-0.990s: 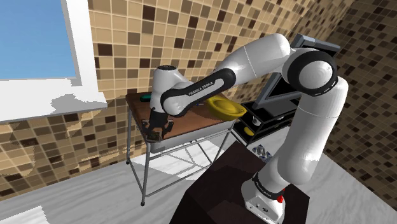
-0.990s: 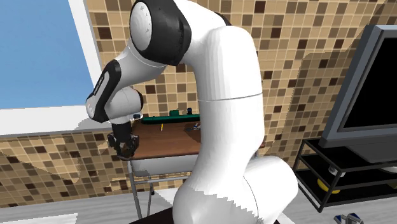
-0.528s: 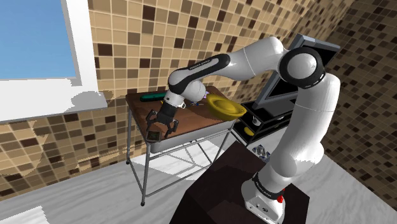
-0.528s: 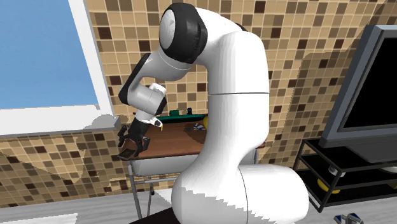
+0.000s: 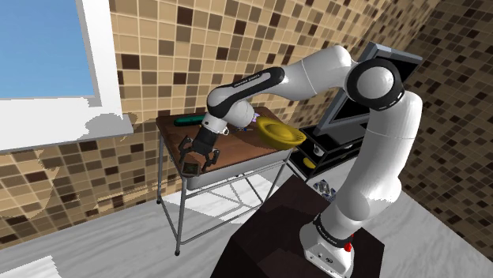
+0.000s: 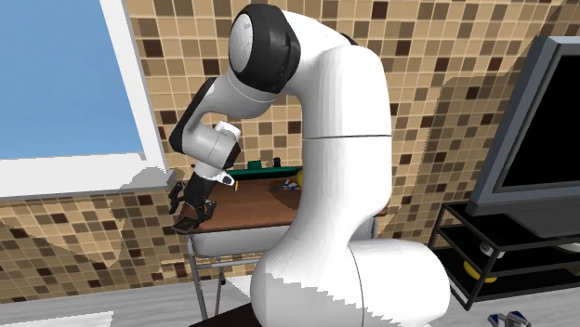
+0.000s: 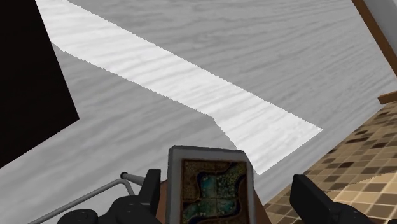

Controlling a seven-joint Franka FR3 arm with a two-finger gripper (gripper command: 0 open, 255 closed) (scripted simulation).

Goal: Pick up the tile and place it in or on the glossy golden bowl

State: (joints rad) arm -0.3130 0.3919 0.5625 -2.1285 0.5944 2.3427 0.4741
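**Gripper spread open around the tile at the bench's front edge.**
From the shoulder view's left: a brown-topped bench point(image 5: 239, 149) on thin metal legs stands against the mosaic wall. The all-black two-finger gripper point(image 5: 197, 161) points down at its front edge, fingers spread wide. In the wrist view a rectangular tile point(image 7: 210, 188), pale-rimmed with a brown frame and blue-green pattern, lies between them. One finger is just beside its edge and the other well apart, so nothing is clasped. Farther right, a glossy golden bowl point(image 5: 279, 133) sits on the bench.
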